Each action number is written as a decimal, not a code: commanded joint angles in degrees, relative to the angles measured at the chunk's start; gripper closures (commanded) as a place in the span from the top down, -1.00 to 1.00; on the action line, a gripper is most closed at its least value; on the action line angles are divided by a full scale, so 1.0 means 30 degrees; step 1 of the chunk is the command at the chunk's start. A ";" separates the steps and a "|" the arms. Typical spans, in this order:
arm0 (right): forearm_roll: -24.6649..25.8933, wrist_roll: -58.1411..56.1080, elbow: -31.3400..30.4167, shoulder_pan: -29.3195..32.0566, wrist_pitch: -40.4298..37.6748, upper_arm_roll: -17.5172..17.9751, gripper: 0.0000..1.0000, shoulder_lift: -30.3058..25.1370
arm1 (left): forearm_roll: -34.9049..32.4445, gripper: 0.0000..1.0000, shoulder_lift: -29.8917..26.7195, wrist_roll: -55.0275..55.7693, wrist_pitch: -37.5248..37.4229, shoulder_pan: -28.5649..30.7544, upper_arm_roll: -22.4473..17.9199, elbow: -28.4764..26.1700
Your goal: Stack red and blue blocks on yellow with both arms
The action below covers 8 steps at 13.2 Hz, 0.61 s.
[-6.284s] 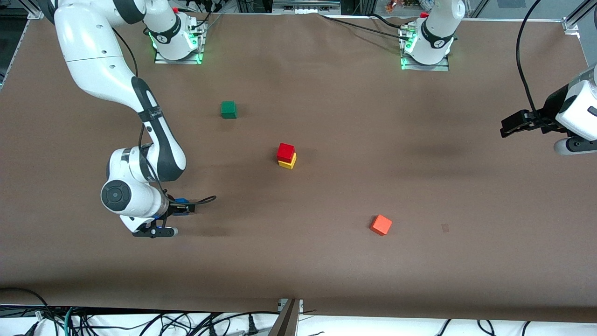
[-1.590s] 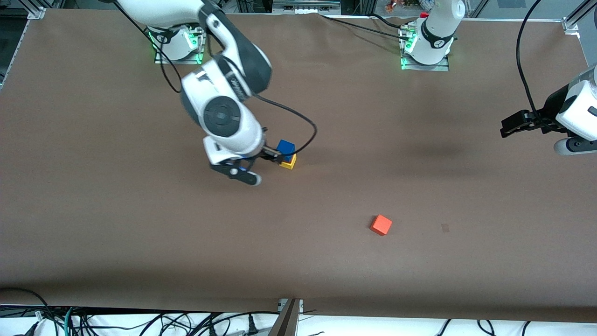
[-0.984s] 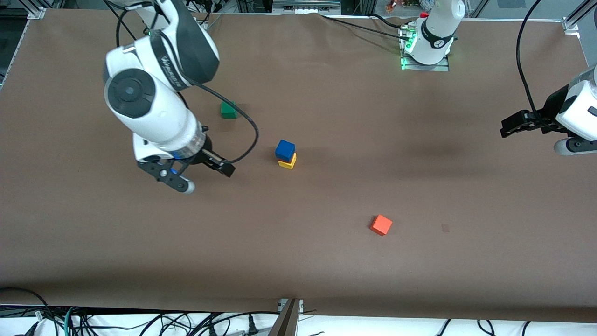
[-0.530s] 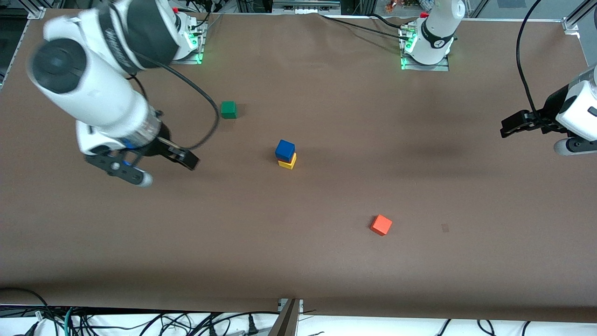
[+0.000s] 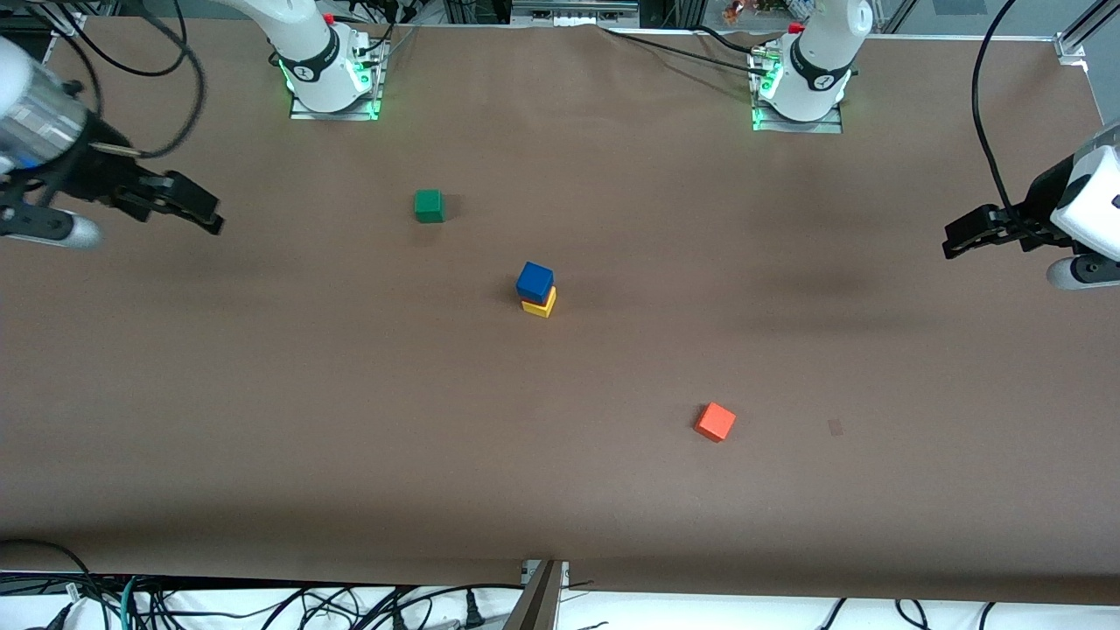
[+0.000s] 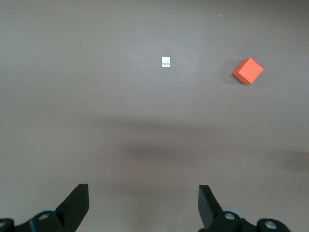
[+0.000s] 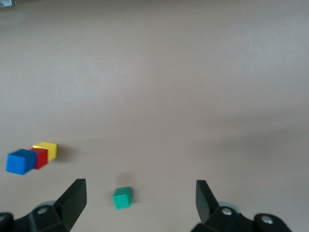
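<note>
At the table's middle stands a stack with the blue block on top and the yellow cube at the bottom. The front view hides the red block, but the right wrist view shows it between blue and yellow. My right gripper hangs open and empty over the right arm's end of the table, well away from the stack; in its wrist view the green cube shows between the fingers. My left gripper waits open and empty over the left arm's end.
A green cube sits alone, farther from the front camera than the stack, toward the right arm's end. An orange cube lies nearer to the front camera, toward the left arm's end, beside a small pale mark on the brown tabletop.
My right arm has swung away from the stack toward its own end of the table, gripper open and empty. The stack stays put. The left arm has hardly moved.
</note>
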<state>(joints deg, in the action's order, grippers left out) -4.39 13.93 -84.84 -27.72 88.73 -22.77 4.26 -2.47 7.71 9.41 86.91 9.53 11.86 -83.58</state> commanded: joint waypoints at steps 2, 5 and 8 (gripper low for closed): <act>0.0203 -0.1452 -0.0578 0.2518 0.0042 0.1866 0.99 -0.0278 | 0.0443 1.00 0.0359 -0.0441 -0.0113 0.0133 0.0031 0.0615; 0.0291 -0.1568 -0.0403 0.4959 0.0041 0.4218 0.99 -0.0336 | 0.0443 1.00 0.0388 -0.0441 -0.0113 0.0075 0.0031 0.0615; 0.1137 -0.2242 -0.0198 0.4932 0.0071 0.4336 0.99 -0.0278 | 0.0443 1.00 0.0388 -0.0441 -0.0113 0.0075 0.0031 0.0615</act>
<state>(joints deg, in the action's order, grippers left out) -2.97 8.59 -85.73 -14.03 88.88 -11.33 4.13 -2.47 8.12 9.41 86.92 9.53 11.88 -83.48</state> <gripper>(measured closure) 0.000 0.000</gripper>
